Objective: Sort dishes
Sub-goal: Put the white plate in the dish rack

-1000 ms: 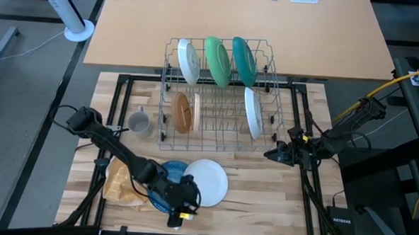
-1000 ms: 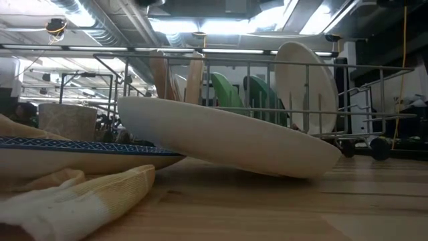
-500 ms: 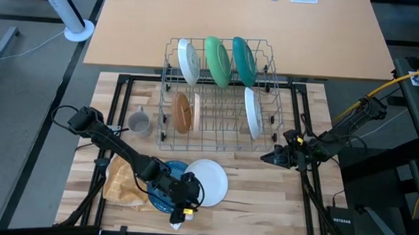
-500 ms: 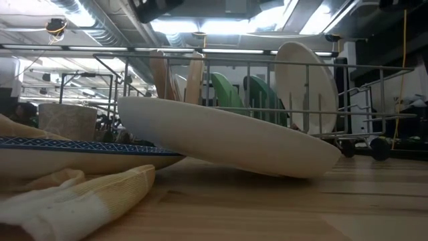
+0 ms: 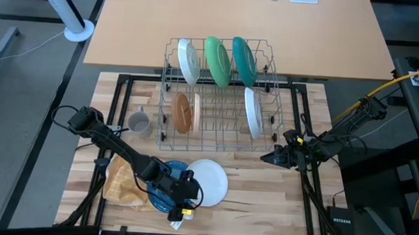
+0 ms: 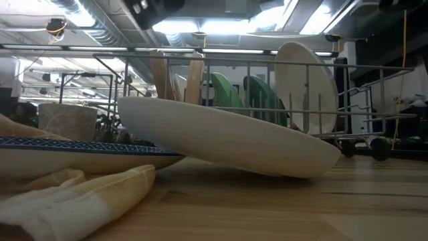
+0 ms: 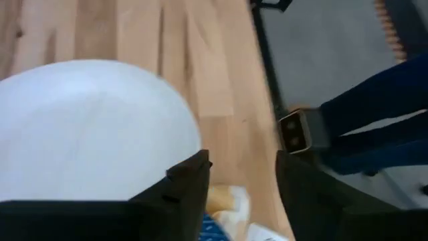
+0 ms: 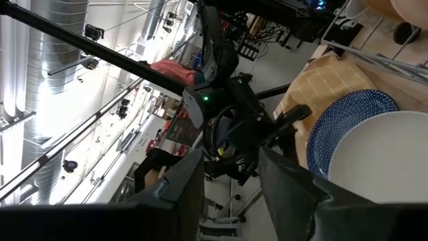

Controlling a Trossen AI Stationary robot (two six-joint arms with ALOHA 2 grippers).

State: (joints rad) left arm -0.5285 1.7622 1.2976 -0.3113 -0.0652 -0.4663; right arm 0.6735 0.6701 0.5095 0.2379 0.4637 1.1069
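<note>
Left gripper (image 5: 179,207) open beside white plate (image 5: 208,181), overlapping blue plate (image 5: 165,181)

Both arms are dark, slender and jointed, built of matte black links with rounded housings at the joints. The left arm's black two-finger gripper (image 5: 179,212) carries a small yellow-and-white tag near its tip, and its wrist housing shows a green indicator light. The right arm's black gripper (image 5: 267,157) has small yellow marks behind it, and thin black cables trail along the arm.
</note>
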